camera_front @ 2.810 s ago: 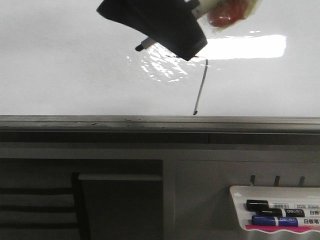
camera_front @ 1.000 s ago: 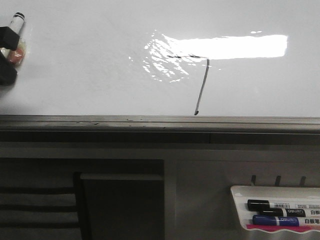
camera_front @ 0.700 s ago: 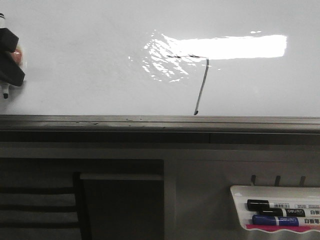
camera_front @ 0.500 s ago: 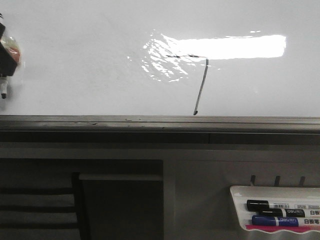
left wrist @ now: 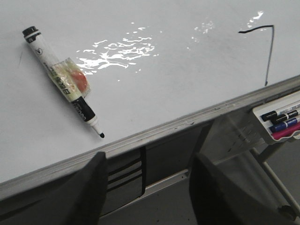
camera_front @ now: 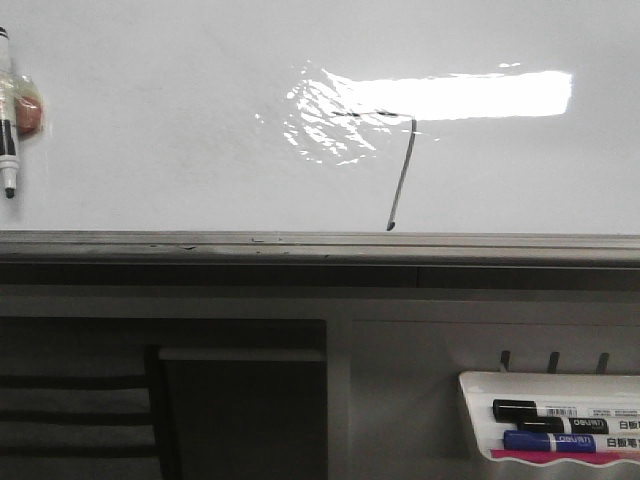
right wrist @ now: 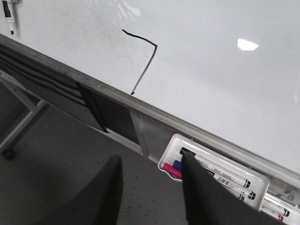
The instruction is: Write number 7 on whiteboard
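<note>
Front: number 7 [camera_front: 400,170] drawn centre of whiteboard [camera_front: 180,130], under the glare; marker [camera_front: 9,120] lies at left edge, no gripper seen | Left wrist: left gripper [left wrist: 147,187] spread open, empty, lower frame; marker upper left | Right wrist: right gripper [right wrist: 152,187] open, empty; 7 upper centre; marker tray [right wrist: 215,176] lower right.

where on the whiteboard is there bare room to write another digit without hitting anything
The widest bare patch of the whiteboard lies between the uncapped marker stuck at its far left and the number 7. More room sits right of the 7. The marker tray below is crowded.
</note>
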Robot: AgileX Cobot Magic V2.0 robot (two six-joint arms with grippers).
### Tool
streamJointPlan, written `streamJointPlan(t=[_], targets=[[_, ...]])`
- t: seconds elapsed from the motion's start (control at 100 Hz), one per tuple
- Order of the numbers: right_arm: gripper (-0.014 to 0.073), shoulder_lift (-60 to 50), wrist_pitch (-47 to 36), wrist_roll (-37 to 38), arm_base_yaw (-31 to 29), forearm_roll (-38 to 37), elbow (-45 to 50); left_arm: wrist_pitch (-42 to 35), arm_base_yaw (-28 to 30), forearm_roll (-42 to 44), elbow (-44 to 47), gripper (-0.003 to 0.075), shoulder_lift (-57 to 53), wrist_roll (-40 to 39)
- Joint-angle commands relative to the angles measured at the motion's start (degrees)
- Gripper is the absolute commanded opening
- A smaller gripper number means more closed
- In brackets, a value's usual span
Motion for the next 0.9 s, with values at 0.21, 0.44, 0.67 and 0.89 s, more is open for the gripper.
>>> streamJointPlan(t=[0.21, 0.44, 0.67, 0.89], targets=[[-0.0011, -11.77, -20.32, 0.69, -0.25, 0.29, 17.18, -10.16, 0.09, -1.82, 14.32, 0.0294, -16.51, -0.63], [-0.0071, -15.83, -33.62, 0.69, -0.25, 0.29, 26.09, -26.24, 0.09, -4.71, 23.89, -0.0018, -18.18, -0.53], [-0.0071, -14.97, -37.55, 0.69, -0.25, 0.29, 31.95, -34.28, 0.09, -4.81, 28.36, -0.002, -18.18, -0.51], [-0.0071, -14.97, -37.36, 0.69, -0.25, 0.29, 34.07, -34.16, 0.09, -4.81, 29.3, -0.002, -18.18, -0.51]])
